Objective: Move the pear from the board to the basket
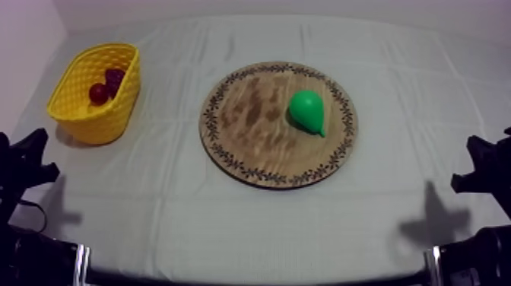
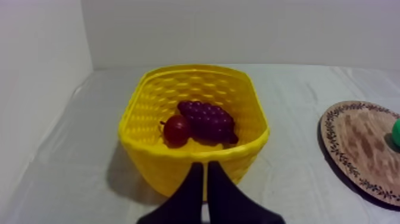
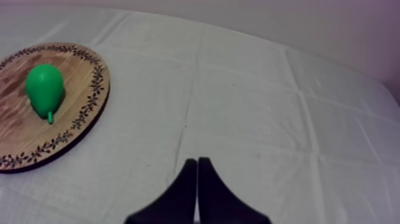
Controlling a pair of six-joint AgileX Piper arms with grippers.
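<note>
A green pear [image 1: 308,111] [image 3: 44,88] lies on the right half of the round wooden board [image 1: 251,125] [image 3: 18,125] at the table's middle. The yellow basket [image 1: 97,91] [image 2: 149,119] stands at the far left and holds a bunch of grapes [image 2: 207,120] [image 1: 114,78] and a small red fruit [image 2: 177,129] [image 1: 98,93]. My left gripper [image 2: 206,170] is shut on nothing, just in front of the basket's near wall. My right gripper [image 3: 197,165] is shut and empty over bare cloth, well right of the board. The left arm [image 1: 23,163] and right arm [image 1: 483,171] rest low at the table's sides.
The board's edge [image 2: 357,149] and a sliver of the pear [image 2: 396,134] lie to the right of the basket. A wall runs close behind the table and along its left side. Bare cloth [image 1: 251,220] stretches in front of the board and to its right.
</note>
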